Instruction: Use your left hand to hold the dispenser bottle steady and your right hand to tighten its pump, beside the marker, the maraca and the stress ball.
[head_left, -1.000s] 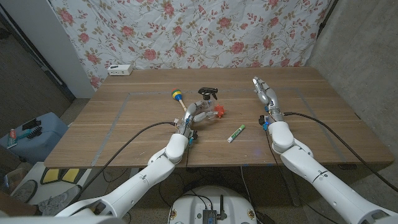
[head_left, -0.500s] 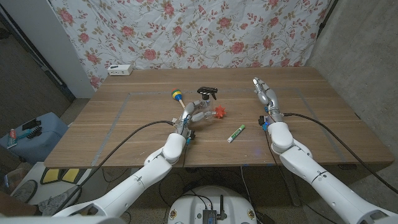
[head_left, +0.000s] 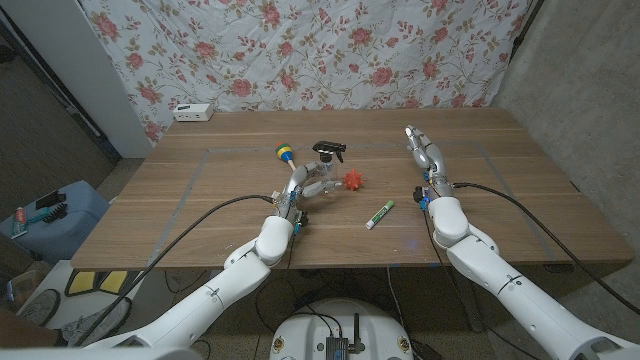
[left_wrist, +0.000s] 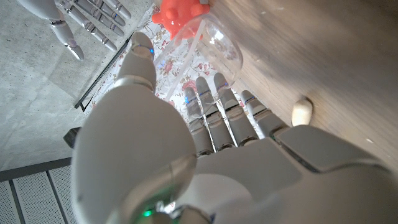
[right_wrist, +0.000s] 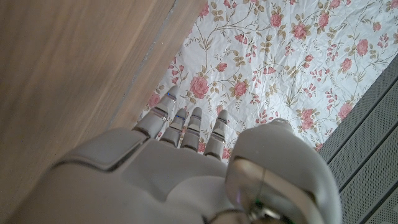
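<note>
The dispenser bottle (head_left: 324, 179) is clear with a black pump (head_left: 328, 150) and stands mid-table. My left hand (head_left: 300, 188) grips its body from the near side. In the left wrist view the bottle (left_wrist: 216, 45) sits between the thumb and the fingers (left_wrist: 219, 109). The red spiky stress ball (head_left: 353, 179) lies just right of the bottle. Just left of it lies the maraca (head_left: 285, 155), with a yellow, green and blue head. The green marker (head_left: 379, 213) lies nearer the front edge. My right hand (head_left: 424, 150) is held off to the right, fingers straight and apart, holding nothing.
A white box (head_left: 193, 112) sits at the table's back left edge. A flowered cloth (head_left: 330, 50) hangs behind the table (head_left: 500, 190). Faint tape lines mark a rectangle on the wood. Black cables run along both forearms.
My left hand has moved slightly to the left, still closed around the bottle. The pump head has shifted slightly to the left. The right hand has stayed put.
</note>
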